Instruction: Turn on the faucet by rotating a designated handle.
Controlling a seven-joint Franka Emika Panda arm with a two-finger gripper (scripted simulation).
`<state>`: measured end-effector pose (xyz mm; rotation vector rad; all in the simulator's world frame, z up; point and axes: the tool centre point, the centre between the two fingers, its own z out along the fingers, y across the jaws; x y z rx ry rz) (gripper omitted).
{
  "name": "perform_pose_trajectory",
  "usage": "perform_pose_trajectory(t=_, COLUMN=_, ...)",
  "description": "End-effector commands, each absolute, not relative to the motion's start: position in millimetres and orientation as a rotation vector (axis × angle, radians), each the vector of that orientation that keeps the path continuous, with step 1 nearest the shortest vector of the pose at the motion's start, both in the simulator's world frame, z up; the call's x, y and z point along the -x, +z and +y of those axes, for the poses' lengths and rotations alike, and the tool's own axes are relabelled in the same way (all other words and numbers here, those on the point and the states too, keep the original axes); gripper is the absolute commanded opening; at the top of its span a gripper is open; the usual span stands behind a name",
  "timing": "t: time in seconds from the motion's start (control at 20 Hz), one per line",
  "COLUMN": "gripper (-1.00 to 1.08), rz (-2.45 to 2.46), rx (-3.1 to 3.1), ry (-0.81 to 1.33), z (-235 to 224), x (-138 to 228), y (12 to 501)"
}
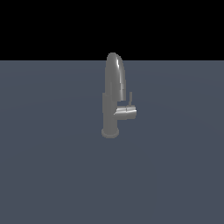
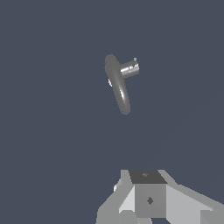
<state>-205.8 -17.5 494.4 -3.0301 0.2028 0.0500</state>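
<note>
A: In the exterior view, where is the faucet (image 1: 112, 98)?

B: It stands upright near the middle of the flat grey-blue desk (image 1: 52, 175), its flared base on the surface and its arched spout rising above. The handle (image 1: 127, 112) juts out toward the exterior view's right, with its thin lever rod pointing up. No arm shows here.

A: And the wrist view?

B: It looks down on the faucet (image 2: 119, 87) from above, well apart from the camera; the handle (image 2: 129, 69) sticks out sideways from the body. The tool (image 2: 148, 199) is only partly visible at the frame's edge, so I cannot tell how wide its jaws stand. It grips nothing visible.
</note>
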Motion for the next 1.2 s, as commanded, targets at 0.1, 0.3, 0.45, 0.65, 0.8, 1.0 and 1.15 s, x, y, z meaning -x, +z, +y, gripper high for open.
perform_pose_trajectory(t=0.1, gripper=-1.0, rz=0.276, rx=2.971, ry=0.145, z=-20, x=183, y=488)
perform_pose_trajectory(t=0.3, gripper=-1.0, rz=0.343, rx=2.911, ry=0.233, z=-23, x=162, y=480)
perform_pose_trajectory(t=0.45, gripper=-1.0, rz=0.393, rx=2.862, ry=0.297, z=-26, x=146, y=473)
perform_pose_trajectory(t=0.65, gripper=-1.0, rz=0.457, rx=2.792, ry=0.382, z=-30, x=125, y=463)
perform_pose_trajectory(t=0.8, gripper=-1.0, rz=0.504, rx=2.736, ry=0.445, z=-34, x=110, y=454)
perform_pose_trajectory(t=1.0, gripper=-1.0, rz=0.565, rx=2.658, ry=0.527, z=-39, x=91, y=441)
perform_pose_trajectory(t=1.15, gripper=-1.0, rz=0.609, rx=2.596, ry=0.588, z=-42, x=76, y=430)
